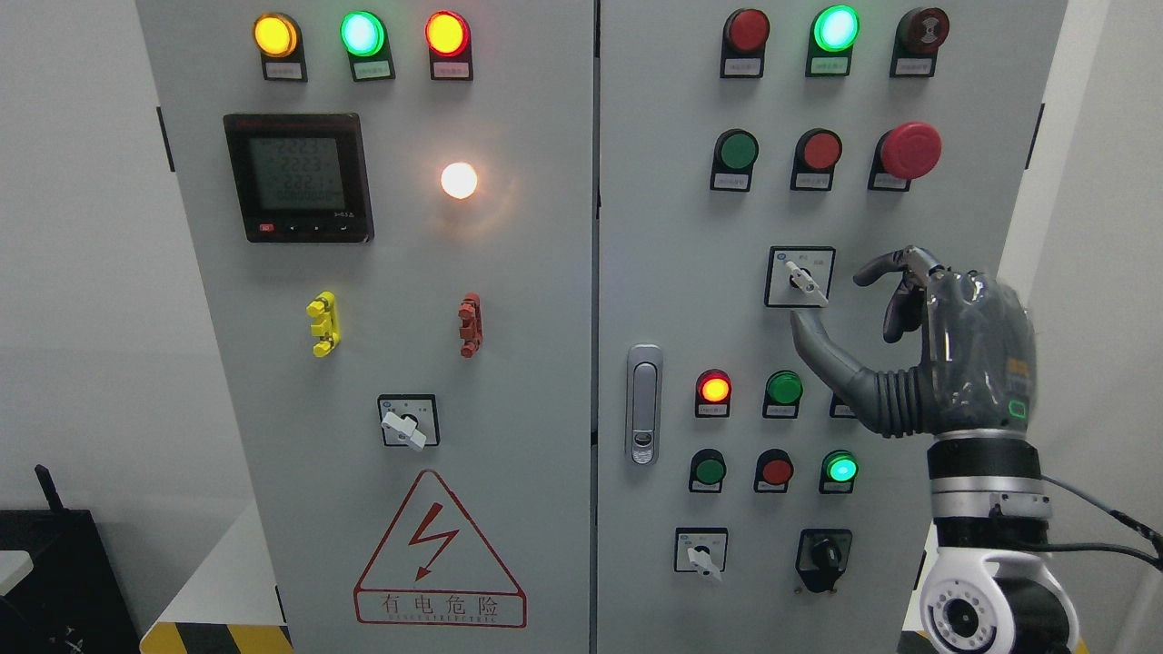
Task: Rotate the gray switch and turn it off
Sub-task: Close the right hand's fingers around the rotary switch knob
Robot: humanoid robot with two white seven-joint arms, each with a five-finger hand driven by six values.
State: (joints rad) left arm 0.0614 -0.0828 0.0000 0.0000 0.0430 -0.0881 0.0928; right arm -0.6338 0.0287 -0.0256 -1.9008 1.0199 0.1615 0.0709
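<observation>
Head view. We face a gray electrical cabinet (545, 363) with two doors. The right robot hand (945, 354) comes up from the lower right on a silver wrist with black cables and sits in front of the right door. Its fingers (895, 268) are curled loosely and the thumb (818, 341) juts out toward the left; the digits stand apart and grip nothing.

The gray switch (801, 277) sits in a square black-framed plate on the right door, mid-height, just left of the robot hand. Its pale lever is tilted, with its long end pointing down to the right. The thumb tip lies just below the plate, near it; we cannot tell whether it touches the panel. The curled fingers are just to the right of the plate, apart from the lever.

Above the switch we note a red mushroom button (910, 150) and rows of red and green lamps. Below are more lamps, a black rotary knob (823, 554) and another small pale-lever switch (701, 554).

The left door carries a digital meter (298, 177), a glowing white lamp (459, 180) and a red warning triangle (440, 549). A metal door handle (643, 404) sits near the seam.
</observation>
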